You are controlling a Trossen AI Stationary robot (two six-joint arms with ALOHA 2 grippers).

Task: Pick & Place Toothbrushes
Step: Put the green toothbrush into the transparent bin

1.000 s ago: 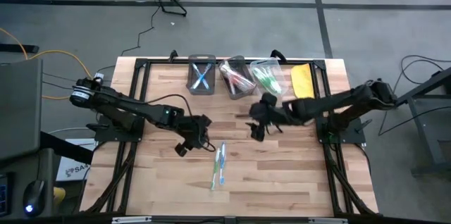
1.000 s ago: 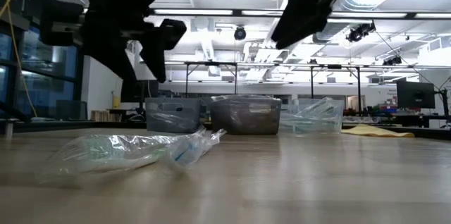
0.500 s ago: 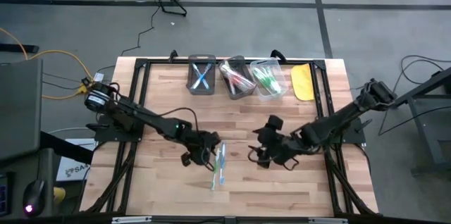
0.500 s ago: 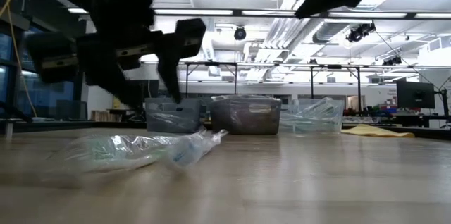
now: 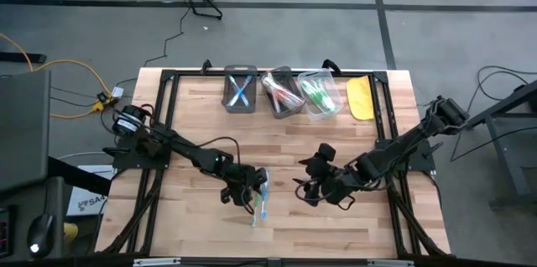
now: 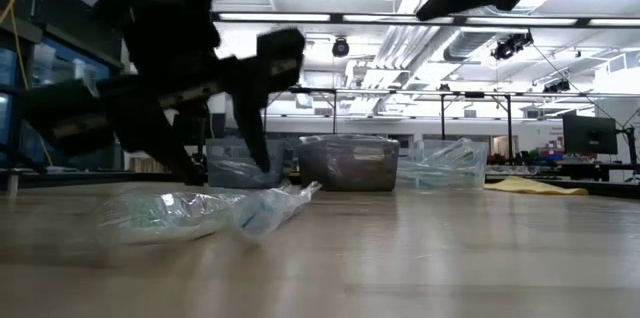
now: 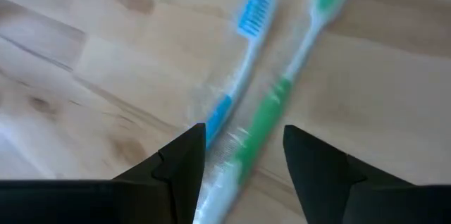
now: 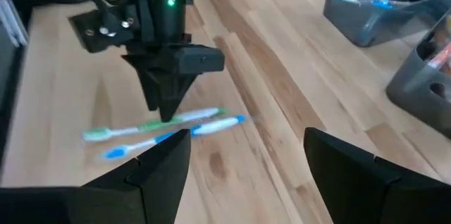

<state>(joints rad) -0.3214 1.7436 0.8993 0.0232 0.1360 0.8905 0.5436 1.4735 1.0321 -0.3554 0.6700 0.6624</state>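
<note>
Two toothbrushes lay side by side on the bare wood, each in a clear wrapper: a blue one point(image 7: 236, 76) and a green one point(image 7: 282, 83), nearly parallel, bristle heads pointing the same way. More toothbrushes lay in three bins at the far edge: blue point(image 5: 240, 92), orange-red point(image 5: 281, 93), green point(image 5: 316, 94).

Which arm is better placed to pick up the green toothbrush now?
The left. Its gripper hangs open right over the green toothbrush, fingers astride it. The right gripper is open too, but off to the side.
</note>
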